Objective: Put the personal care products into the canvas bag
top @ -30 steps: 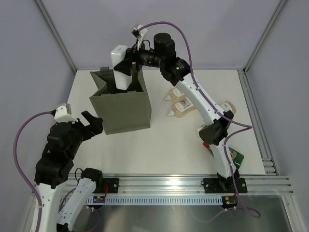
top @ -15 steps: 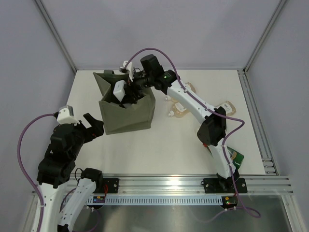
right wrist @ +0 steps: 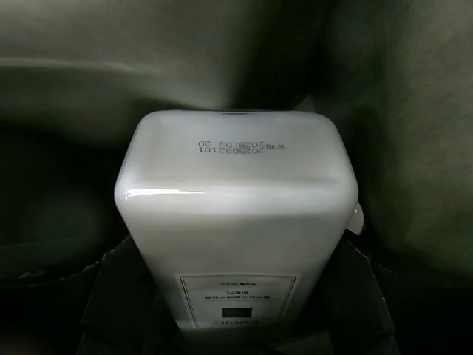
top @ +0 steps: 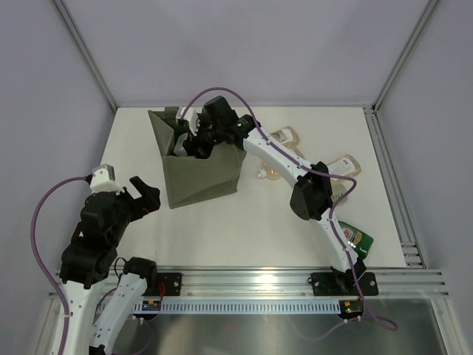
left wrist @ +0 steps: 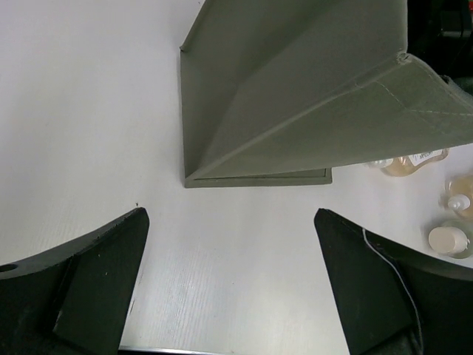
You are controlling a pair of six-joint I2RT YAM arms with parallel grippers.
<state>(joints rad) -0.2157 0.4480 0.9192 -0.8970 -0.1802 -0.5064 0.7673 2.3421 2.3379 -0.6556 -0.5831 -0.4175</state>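
Holding white bottle [right wrist: 236,222] in right gripper [top: 191,142], deep inside canvas bag [top: 203,177] near table's [top: 259,222] far edge, for contained release; with left gripper [top: 144,194] spread empty, clear.

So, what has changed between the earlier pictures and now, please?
The right claw, shut on the white bottle, went down from above the canvas bag into its mouth, and the bag's walls were pushed out of shape. Nothing was let go. The left claw stayed open near the bag. The amber bottles and the green bottle stayed on the table.
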